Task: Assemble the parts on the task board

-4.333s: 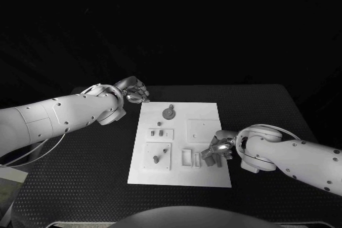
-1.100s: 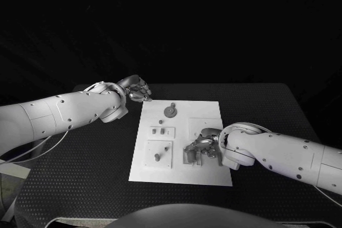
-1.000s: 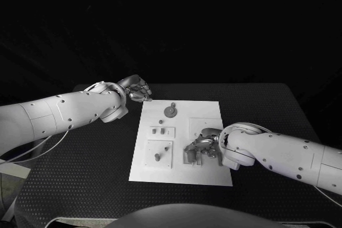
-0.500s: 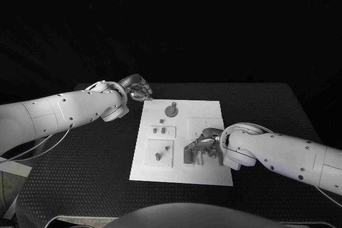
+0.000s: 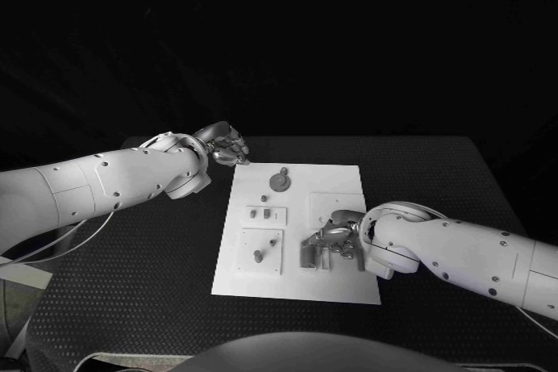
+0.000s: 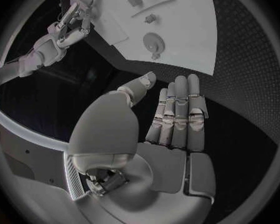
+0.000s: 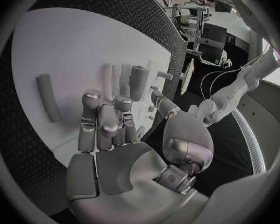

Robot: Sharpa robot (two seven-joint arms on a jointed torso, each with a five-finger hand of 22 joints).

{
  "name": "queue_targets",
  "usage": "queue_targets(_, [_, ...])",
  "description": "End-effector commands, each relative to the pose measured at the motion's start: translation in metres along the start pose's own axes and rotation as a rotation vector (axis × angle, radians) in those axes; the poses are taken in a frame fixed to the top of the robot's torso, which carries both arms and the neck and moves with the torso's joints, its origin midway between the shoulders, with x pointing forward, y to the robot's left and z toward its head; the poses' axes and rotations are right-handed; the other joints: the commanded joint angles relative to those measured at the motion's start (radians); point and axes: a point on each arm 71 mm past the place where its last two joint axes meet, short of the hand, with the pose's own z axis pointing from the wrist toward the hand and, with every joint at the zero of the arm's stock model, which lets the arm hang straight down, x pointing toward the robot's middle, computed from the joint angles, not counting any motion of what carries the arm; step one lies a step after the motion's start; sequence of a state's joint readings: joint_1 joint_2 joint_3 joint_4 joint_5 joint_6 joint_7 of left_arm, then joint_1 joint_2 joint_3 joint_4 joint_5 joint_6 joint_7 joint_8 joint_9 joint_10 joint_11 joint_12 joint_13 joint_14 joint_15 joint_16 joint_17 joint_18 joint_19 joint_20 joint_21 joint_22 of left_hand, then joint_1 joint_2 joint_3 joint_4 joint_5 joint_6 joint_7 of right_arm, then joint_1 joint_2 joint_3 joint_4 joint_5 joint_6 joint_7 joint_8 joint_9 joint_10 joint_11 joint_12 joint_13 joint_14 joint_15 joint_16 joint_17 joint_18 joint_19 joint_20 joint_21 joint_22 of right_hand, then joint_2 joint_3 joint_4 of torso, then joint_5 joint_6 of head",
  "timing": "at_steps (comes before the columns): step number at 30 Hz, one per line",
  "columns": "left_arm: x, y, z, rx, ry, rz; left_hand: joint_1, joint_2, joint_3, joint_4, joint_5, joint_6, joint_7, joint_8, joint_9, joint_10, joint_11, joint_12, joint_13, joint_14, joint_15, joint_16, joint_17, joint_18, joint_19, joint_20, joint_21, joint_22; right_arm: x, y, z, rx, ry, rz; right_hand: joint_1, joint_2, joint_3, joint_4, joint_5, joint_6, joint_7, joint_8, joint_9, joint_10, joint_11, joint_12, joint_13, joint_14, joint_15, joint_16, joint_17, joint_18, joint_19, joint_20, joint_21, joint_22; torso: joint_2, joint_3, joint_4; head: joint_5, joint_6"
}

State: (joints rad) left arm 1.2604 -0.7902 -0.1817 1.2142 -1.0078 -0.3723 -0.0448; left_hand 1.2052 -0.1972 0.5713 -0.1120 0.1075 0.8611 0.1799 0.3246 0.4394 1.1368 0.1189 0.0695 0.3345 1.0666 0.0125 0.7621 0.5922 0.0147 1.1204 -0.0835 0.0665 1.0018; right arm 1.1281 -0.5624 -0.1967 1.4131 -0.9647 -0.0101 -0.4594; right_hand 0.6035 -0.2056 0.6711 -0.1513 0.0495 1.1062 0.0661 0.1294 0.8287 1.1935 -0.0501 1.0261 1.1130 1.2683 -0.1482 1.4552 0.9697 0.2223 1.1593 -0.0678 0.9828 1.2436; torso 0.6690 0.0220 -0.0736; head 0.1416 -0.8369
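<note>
Black table (image 5: 139, 251): its far edge fades into a dark background. The task board (image 5: 297, 287) lies flat at the table's middle; its right middle portion is covered by the right hand (image 5: 334, 241).

Left hand (image 5: 226, 148): off the board, just beyond its far left corner. In the left wrist view the fingers (image 6: 179, 109) lie straight and pressed side by side, thumb set apart, nothing in them.

Right hand: over the slotted area on the board's right side. In the right wrist view the fingers (image 7: 102, 122) are curled inward. A short grey cylinder part (image 7: 137, 82) lies on its side just past the fingertips, against the slots; contact between fingertips and this part cannot be resolved from either view. In the head view the part shows just left of the fingers.

Other parts: a grey bar part (image 7: 47, 97) lies flat on bare board, apart from the right hand. A round disc part (image 5: 278, 181) sits near the far end of the board. Small pegs (image 5: 266, 215) on the left half are too small to make out in detail.
</note>
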Motion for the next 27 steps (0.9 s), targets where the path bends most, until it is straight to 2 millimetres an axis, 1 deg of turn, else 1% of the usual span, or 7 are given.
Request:
queue_targets(1, [0.001,-0.001,0.000,0.007,0.007,0.000,-0.006,0.002,0.001,0.007,0.007,-0.003,-0.001,0.004,-0.002,-0.005,0.002,0.001,0.002,0.007,0.001,-0.005,0.002,0.005,0.004,-0.001,0.003,-0.001,-0.001,-0.003,-0.002,-0.020,-0.046,-0.060,0.038,0.002,0.000,-0.025,-0.004,0.005,-0.001,0.002,0.005,0.006,0.004,0.001,0.002,0.007,-0.002,0.001,0.011,0.039,0.004,-0.005,0.009,0.003,0.000,0.0009,0.0000,0.000,0.003])
queue_targets(6, [0.000,0.000,0.000,0.005,0.005,0.001,-0.006,0.002,0.001,0.007,0.007,-0.003,-0.001,0.004,-0.002,-0.005,0.002,0.001,0.002,0.007,0.001,-0.005,0.002,0.006,0.004,-0.001,0.003,-0.001,-0.003,-0.005,-0.008,-0.048,-0.073,-0.084,0.088,-0.015,-0.004,-0.057,-0.004,0.014,-0.005,0.007,0.010,0.015,0.000,0.005,0.004,0.020,-0.004,0.006,0.023,0.038,0.011,-0.007,0.014,0.003,0.000,0.0013,0.0002,0.000,0.005])
queue_targets(12, [0.000,0.000,-0.001,0.004,0.006,0.001,-0.005,0.002,0.001,0.007,0.007,-0.003,-0.001,0.004,-0.002,-0.005,0.002,0.001,0.002,0.007,0.001,-0.006,0.002,0.006,0.004,-0.001,0.003,-0.001,-0.016,-0.003,-0.019,-0.125,-0.174,-0.155,0.106,-0.031,-0.010,-0.058,-0.004,0.019,-0.006,0.008,0.014,0.023,-0.001,0.005,0.003,0.027,-0.006,0.006,0.023,0.039,0.018,-0.008,0.014,0.000,0.000,0.0006,-0.0002,0.001,0.007])
queue_targets(15, [-0.001,0.001,-0.001,0.002,0.005,0.001,-0.005,0.002,0.001,0.007,0.007,-0.003,-0.001,0.005,-0.002,-0.005,0.002,0.001,0.002,0.007,0.001,-0.006,0.002,0.006,0.004,-0.001,0.003,-0.001,-0.018,-0.001,-0.024,-0.155,-0.180,-0.203,0.122,-0.042,-0.010,-0.060,-0.004,0.021,-0.007,0.008,0.015,0.026,-0.003,0.005,0.002,0.031,-0.007,0.006,0.024,0.039,0.022,-0.009,0.014,-0.002,0.000,0.0008,-0.0003,0.001,0.007])
queue_targets(19, [-0.001,0.001,-0.001,0.002,0.005,0.001,-0.005,0.002,0.001,0.007,0.007,-0.003,-0.001,0.005,-0.002,-0.004,0.002,0.001,0.002,0.007,0.001,-0.006,0.002,0.006,0.004,-0.001,0.003,-0.001,-0.015,0.006,-0.028,-0.192,-0.180,-0.314,0.155,-0.037,-0.005,-0.065,-0.004,0.026,-0.009,0.010,0.018,0.032,-0.005,0.005,0.002,0.041,-0.009,0.009,0.036,0.039,0.029,-0.012,0.015,-0.004,0.000,0.0005,-0.0006,0.001,0.009])
queue_targets(23, [-0.001,0.001,-0.001,0.004,0.006,0.001,-0.005,0.002,0.001,0.007,0.007,-0.003,-0.002,0.005,-0.002,-0.004,0.002,0.001,0.002,0.007,0.001,-0.006,0.002,0.006,0.004,-0.001,0.003,-0.001,-0.010,0.013,-0.029,-0.218,-0.170,-0.390,0.180,-0.037,-0.006,-0.069,-0.004,0.030,-0.011,0.012,0.020,0.039,-0.006,0.006,0.001,0.048,-0.010,0.013,0.043,0.039,0.035,-0.013,0.017,-0.005,0.001,0.0014,-0.0001,0.003,0.008])
queue_targets(27, [-0.001,0.001,-0.001,0.004,0.006,0.001,-0.005,0.002,0.001,0.007,0.007,-0.003,-0.002,0.005,-0.002,-0.004,0.002,0.001,0.002,0.007,0.001,-0.006,0.003,0.006,0.004,-0.001,0.003,-0.001,-0.006,0.018,-0.029,-0.226,-0.161,-0.426,0.199,-0.041,-0.011,-0.072,-0.004,0.033,-0.012,0.013,0.022,0.044,-0.007,0.005,0.000,0.051,-0.010,0.015,0.045,0.039,0.037,-0.013,0.017,-0.006,0.001,0.0010,-0.0010,0.002,0.008])
